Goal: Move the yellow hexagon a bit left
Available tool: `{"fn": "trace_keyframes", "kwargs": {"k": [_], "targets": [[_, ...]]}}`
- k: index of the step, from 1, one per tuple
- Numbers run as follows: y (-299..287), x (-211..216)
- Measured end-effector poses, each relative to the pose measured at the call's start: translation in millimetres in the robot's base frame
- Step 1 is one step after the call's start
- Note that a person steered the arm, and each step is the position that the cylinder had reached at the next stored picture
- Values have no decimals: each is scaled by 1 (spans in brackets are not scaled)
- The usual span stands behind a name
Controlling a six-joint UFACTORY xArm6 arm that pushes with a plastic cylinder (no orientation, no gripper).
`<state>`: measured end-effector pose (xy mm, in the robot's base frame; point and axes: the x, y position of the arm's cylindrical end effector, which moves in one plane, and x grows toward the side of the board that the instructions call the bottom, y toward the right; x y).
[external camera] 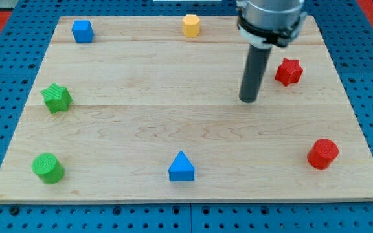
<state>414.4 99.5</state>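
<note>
The yellow hexagon [191,25] sits near the top edge of the wooden board [141,129], a little right of the middle. My tip [248,100] rests on the board well below and to the right of the hexagon, apart from it. The tip is left of the red star [289,71] and touches no block.
A blue block [82,30] sits at the top left. A green star [56,98] and a green cylinder [47,167] sit at the left. A blue triangle [181,167] sits at the bottom middle, a red cylinder [322,153] at the lower right.
</note>
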Motion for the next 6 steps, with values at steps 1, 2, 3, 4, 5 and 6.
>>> {"fn": "trace_keyframes", "kwargs": {"k": [1, 2, 3, 4, 5, 6], "targets": [[-8, -31], [-13, -62], [-13, -94], [-21, -130], [-39, -149], [-44, -158]]}}
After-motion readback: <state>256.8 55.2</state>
